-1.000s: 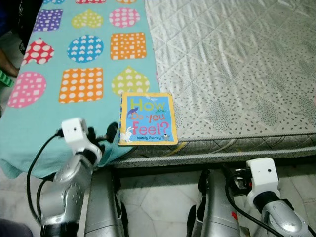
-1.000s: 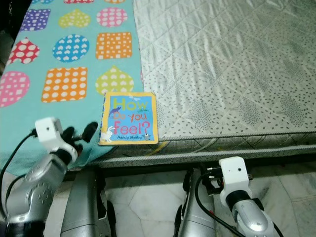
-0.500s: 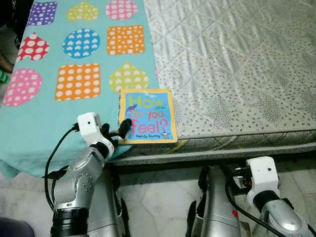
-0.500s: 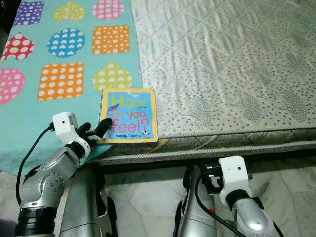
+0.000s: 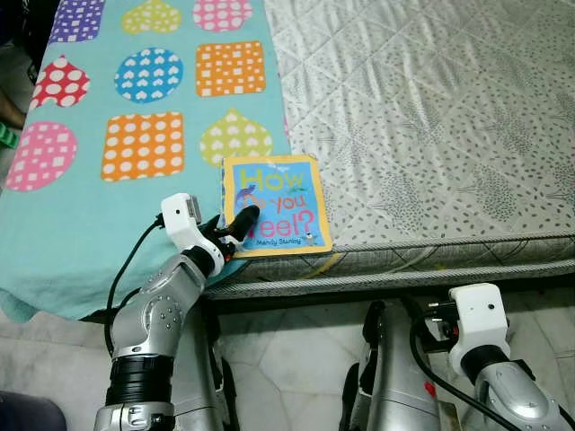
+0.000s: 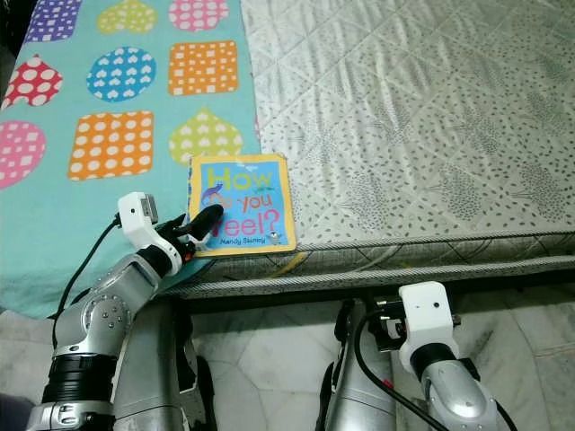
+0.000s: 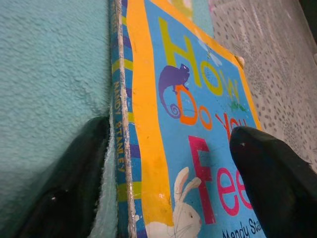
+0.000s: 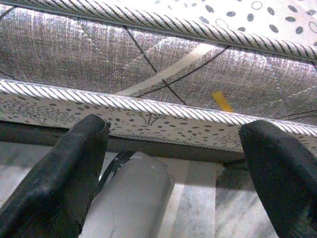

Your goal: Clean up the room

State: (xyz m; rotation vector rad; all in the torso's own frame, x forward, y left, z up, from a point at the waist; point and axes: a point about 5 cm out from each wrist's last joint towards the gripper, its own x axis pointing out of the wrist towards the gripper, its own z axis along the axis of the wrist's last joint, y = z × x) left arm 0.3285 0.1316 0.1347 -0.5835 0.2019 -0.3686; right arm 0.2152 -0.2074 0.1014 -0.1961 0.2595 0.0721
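Bed w/ grey quilted mattress (image 5: 431,117) takes most of the head view; a teal blanket (image 5: 81,224) w/ dotted hearts, circles & squares covers its 9 o'clock half and hangs over the near edge. Marble floor (image 5: 287,359) below, robot's silver legs at 6 o'clock. Nothing lies on top of the book or betw. it and the gripper; only obstruction is the blanket bunched against the spine, seen in left wrist view.

Book (image 5: 274,206) ("How Do You Feel?", blue cover, orange border) lies flat, cover up, at the bed's near edge, straddling the blanket/mattress seam. Long axis runs 12–6, tipped slightly anticlockwise, so top points toward 11–12; title reads upright from the robot's side. Spine on the 9 o'clock side, bottom edge close to the mattress lip.

Left gripper (image 5: 235,224) at the book's 7 o'clock corner, fingers spread: one black finger (image 7: 272,173) over the cover, the other (image 7: 69,183) on the blanket just outside the spine. Straddling the edge, not clamped yet.

Right gripper (image 8: 173,173) low at 5 o'clock, idle, fingers wide apart, facing the mattress side.
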